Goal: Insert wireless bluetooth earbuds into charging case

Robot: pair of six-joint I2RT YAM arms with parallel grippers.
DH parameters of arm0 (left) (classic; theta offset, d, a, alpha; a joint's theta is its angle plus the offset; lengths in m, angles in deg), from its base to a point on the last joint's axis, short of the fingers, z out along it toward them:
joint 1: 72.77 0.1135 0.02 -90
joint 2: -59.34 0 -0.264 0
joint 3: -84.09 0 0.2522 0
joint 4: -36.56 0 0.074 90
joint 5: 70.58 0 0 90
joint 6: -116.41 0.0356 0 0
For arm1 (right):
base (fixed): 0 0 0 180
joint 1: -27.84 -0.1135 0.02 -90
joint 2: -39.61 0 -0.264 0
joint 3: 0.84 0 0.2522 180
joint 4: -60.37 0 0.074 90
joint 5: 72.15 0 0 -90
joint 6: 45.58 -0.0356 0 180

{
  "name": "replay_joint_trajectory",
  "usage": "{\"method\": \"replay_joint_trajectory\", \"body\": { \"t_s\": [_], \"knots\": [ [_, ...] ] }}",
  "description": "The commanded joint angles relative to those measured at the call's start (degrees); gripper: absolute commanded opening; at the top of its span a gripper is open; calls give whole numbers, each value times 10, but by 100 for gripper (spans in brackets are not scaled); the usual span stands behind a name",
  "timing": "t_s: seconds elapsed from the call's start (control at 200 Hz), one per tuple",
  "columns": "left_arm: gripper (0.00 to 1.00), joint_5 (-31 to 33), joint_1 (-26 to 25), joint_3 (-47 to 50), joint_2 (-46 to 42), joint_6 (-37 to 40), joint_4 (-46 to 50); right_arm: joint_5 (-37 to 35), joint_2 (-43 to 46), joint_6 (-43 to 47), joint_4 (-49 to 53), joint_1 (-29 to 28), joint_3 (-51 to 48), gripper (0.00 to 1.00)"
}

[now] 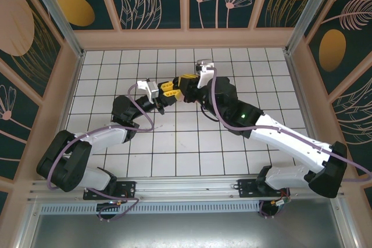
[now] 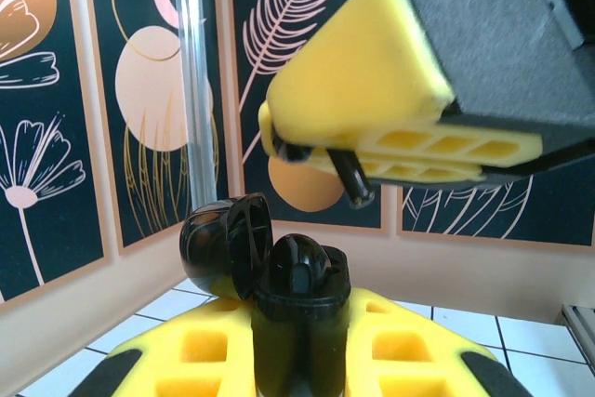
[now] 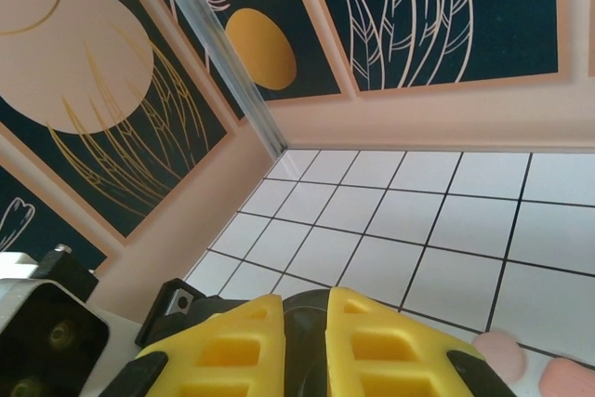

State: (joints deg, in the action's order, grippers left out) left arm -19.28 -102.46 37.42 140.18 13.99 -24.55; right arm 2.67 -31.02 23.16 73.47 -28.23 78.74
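One black earbud [image 2: 354, 179], pinched in the right pincer [image 2: 286, 141] above the left pincer's [image 2: 297, 321] clamped charging case [image 2: 302, 276], likely needs aligned lowering.

Left hand [image 1: 167, 90] and right hand [image 1: 186, 81] clenched — tips facing.

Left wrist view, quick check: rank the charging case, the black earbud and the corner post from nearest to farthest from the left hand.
1. charging case: clamped in the left hand, bottom centre, lid open to the left.
2. black earbud: just above the case, pinched in the right hand.
3. corner post: far behind, upper left, by the wall.
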Motion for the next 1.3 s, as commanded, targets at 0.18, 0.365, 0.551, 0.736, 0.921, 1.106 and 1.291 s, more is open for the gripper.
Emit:
{"method": "replay_joint_trajectory", "body": {
  "t_s": [0.18, 0.365, 0.551, 0.736, 0.921, 1.106, 1.291],
  "knots": [
    [0, -13, -3, -17, -18, -12, -31, -12, -26, 8, -7, 4, -13, 13],
    [0, -15, -3, -16, -22, -13, -32, -22, -28, 10, -1, 6, -19, 13],
    [0, -3, -3, -19, -28, -9, -20, -9, -26, 39, 9, 2, -24, 10],
    [0, 3, -3, -22, -32, -13, -20, 5, -26, 71, 27, -10, -35, 10],
    [0, 5, -4, -25, -32, -19, -23, 0, -27, 70, 24, -14, -46, 10],
    [0, 14, -4, -23, -28, -19, -20, -10, -28, 49, 19, -13, -26, 10],
    [0, 48, -4, -18, -15, -21, -6, 9, 7, 16, 9, 0, 7, 10]
  ]
}}
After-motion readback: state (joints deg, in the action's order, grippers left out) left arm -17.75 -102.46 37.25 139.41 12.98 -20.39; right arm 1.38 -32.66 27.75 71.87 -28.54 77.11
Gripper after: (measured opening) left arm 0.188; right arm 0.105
